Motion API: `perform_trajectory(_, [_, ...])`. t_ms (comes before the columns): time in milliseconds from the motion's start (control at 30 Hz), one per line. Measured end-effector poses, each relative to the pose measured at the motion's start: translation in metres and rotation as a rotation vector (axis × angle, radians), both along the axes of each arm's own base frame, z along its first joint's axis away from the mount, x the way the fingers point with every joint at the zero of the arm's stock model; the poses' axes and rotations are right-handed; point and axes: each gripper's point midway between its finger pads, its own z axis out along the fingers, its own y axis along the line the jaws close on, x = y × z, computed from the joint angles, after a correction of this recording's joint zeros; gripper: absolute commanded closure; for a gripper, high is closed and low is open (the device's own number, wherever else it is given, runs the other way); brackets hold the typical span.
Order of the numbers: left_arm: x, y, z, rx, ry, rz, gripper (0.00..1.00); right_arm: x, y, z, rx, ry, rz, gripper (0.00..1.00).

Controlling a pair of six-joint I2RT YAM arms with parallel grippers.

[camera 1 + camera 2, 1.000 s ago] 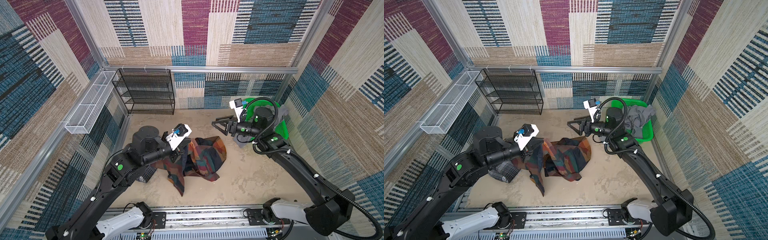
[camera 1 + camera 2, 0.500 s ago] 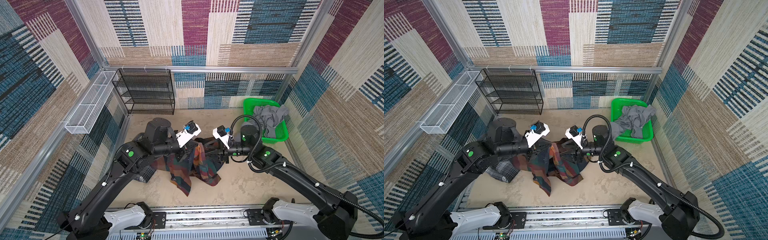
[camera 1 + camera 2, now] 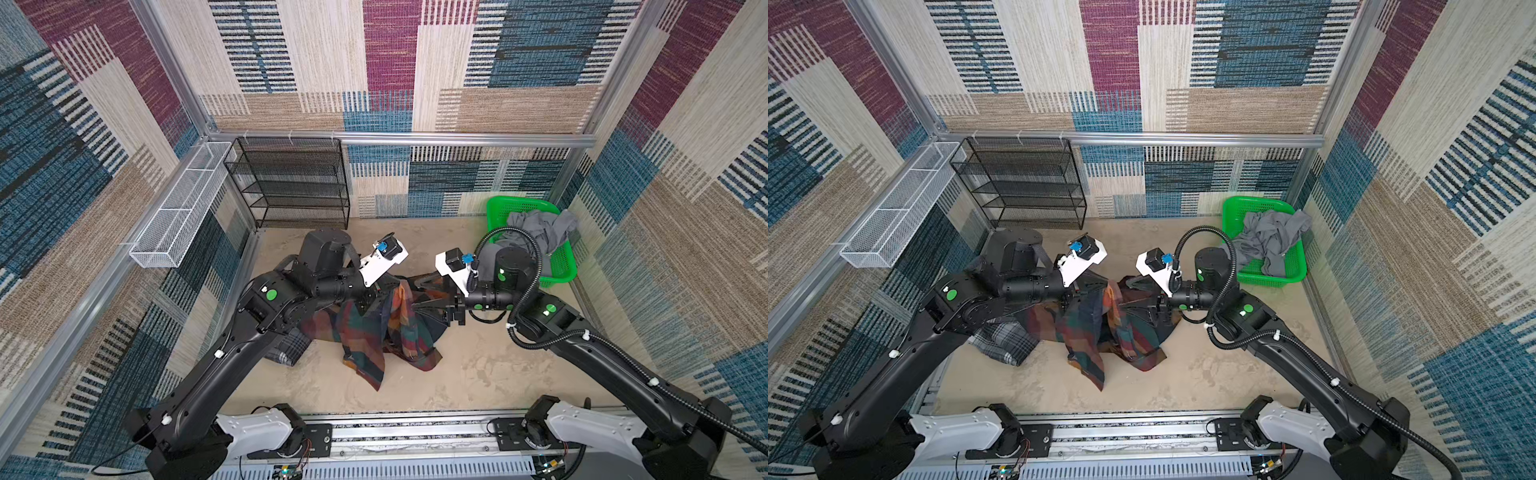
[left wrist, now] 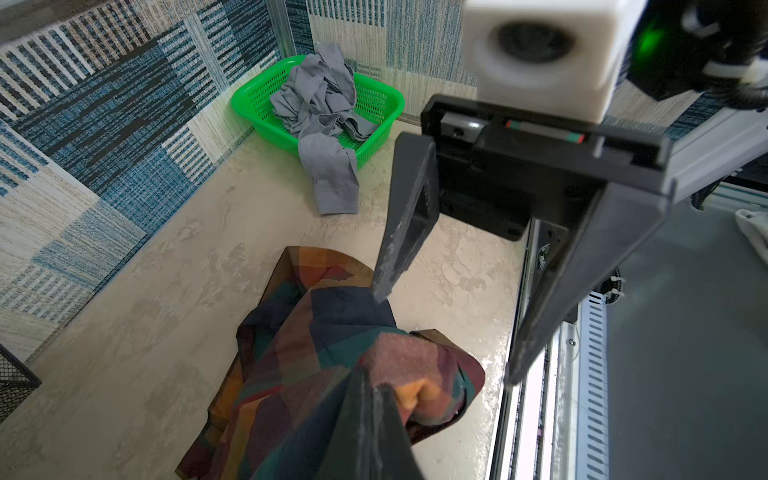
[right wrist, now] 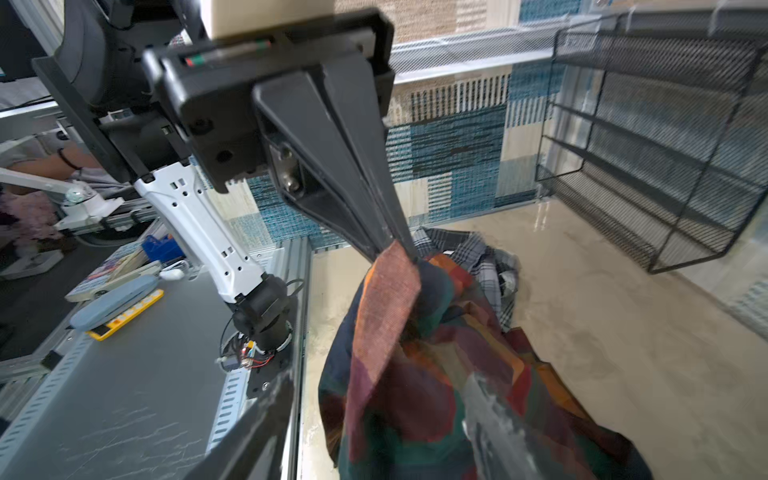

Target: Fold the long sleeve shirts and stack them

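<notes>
Left hand [image 5: 395,249] clamped on lifted navy-orange plaid shirt [image 3: 370,328], right hand [image 4: 445,336] spread wide just beside it, grey plaid shirt [image 3: 1005,340] crumpled nearby.

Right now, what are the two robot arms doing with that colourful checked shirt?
The left gripper is shut on the navy, orange, red and green plaid shirt, holding a bunch of it up off the table. The right gripper is open beside it, not gripping. The smaller grey-black-white plaid shirt lies crumpled beside it.
</notes>
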Motion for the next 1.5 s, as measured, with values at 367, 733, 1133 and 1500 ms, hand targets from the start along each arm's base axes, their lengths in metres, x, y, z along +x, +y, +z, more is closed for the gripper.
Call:
perform_trajectory(367, [-0.002, 0.001, 0.001, -0.029, -0.003, 0.007, 0.88, 0.004, 0.021, 0.002, 0.017, 0.051, 0.044, 1.00])
perform_trajectory(733, [-0.017, 0.074, 0.016, -0.188, -0.163, 0.305, 0.05, 0.057, -0.057, 0.092, 0.174, -0.058, -0.232, 1.00])
perform_trajectory(1133, [-0.047, 0.091, -0.081, -0.269, 0.102, 0.379, 0.17, 0.051, -0.073, 0.124, 0.214, -0.074, -0.164, 1.00])
perform_trajectory(1500, [-0.101, 0.050, -0.141, -0.139, 0.371, 0.117, 0.18, 0.068, -0.079, 0.149, 0.241, -0.074, -0.212, 1.00])
